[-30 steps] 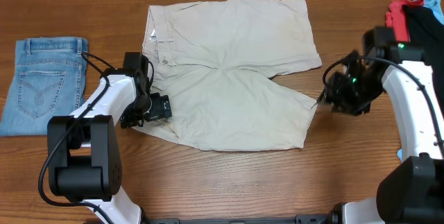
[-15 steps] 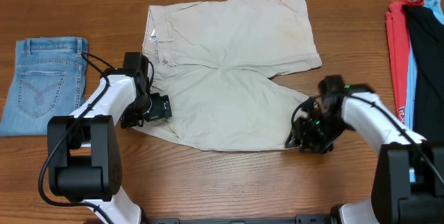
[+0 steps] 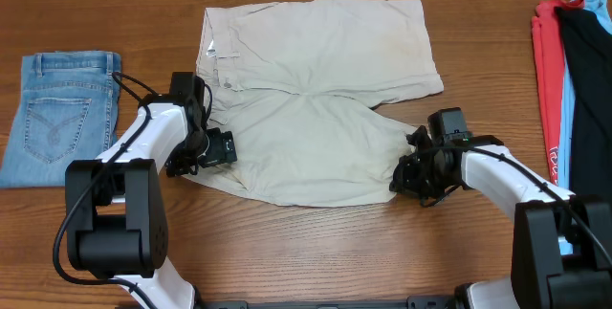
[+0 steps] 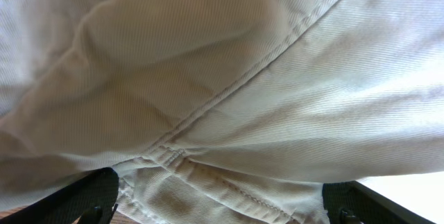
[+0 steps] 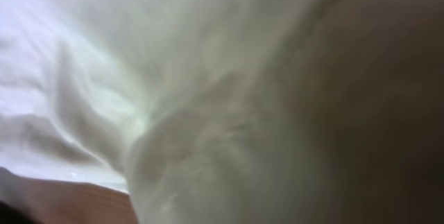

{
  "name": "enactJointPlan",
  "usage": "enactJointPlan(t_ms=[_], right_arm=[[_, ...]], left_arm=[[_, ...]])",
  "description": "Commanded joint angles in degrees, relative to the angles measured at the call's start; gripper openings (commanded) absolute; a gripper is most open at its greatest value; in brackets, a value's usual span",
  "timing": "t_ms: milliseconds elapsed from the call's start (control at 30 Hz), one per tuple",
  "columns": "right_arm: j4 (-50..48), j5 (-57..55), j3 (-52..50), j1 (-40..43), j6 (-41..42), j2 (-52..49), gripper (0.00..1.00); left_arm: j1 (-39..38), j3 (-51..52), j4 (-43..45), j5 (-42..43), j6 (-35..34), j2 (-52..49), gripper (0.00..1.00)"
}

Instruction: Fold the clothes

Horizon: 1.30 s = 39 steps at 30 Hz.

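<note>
The beige shorts [image 3: 316,99] lie flat on the table, waistband to the left and legs to the right. My left gripper [image 3: 206,148] is at the near left waistband edge. In the left wrist view its fingers stand wide apart with the waistband seam [image 4: 208,189] between them, so it is open. My right gripper [image 3: 413,177] is down on the hem of the near leg. The right wrist view is filled with blurred pale cloth [image 5: 173,113]; its fingers are hidden there.
Folded light-blue jeans [image 3: 59,108] lie at the far left. A pile of red, light-blue and black garments [image 3: 574,70] lies at the right edge. Bare wood shows along the near edge of the table [image 3: 316,252].
My right arm swung from the far right down to the near leg's hem, and that hem has shifted left and bunched. The left arm has not moved.
</note>
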<state>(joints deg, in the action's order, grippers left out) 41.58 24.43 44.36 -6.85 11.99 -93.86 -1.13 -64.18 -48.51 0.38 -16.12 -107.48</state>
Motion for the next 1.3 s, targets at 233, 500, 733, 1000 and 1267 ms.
enactJointPlan(t_ms=[233, 500, 733, 1000, 1267], right_arm=[[31.87, -1.20, 24.39, -0.17, -4.72, 6.12, 0.06], [35.30, -11.02, 34.14, -0.15, -1.46, 4.42, 0.48], [37.03, -10.82, 26.53, -0.24, -1.27, 3.08, 0.47], [28.09, -10.25, 12.74, -0.22, 0.13, 3.08, 0.52], [14.12, -5.68, 3.34, -0.22, 0.07, 3.06, 0.52]], left_arm=[[-0.72, 3.80, 0.44, -3.30, 0.70, -5.92, 0.97], [-0.72, 3.80, -0.02, -3.28, 0.68, -5.92, 0.97], [-0.72, 3.80, -0.09, -3.30, 0.68, -5.92, 0.97], [-0.72, 3.80, -0.04, -3.30, 0.68, -5.92, 0.97], [-0.72, 3.80, 0.39, -1.84, 0.68, -5.92, 0.97]])
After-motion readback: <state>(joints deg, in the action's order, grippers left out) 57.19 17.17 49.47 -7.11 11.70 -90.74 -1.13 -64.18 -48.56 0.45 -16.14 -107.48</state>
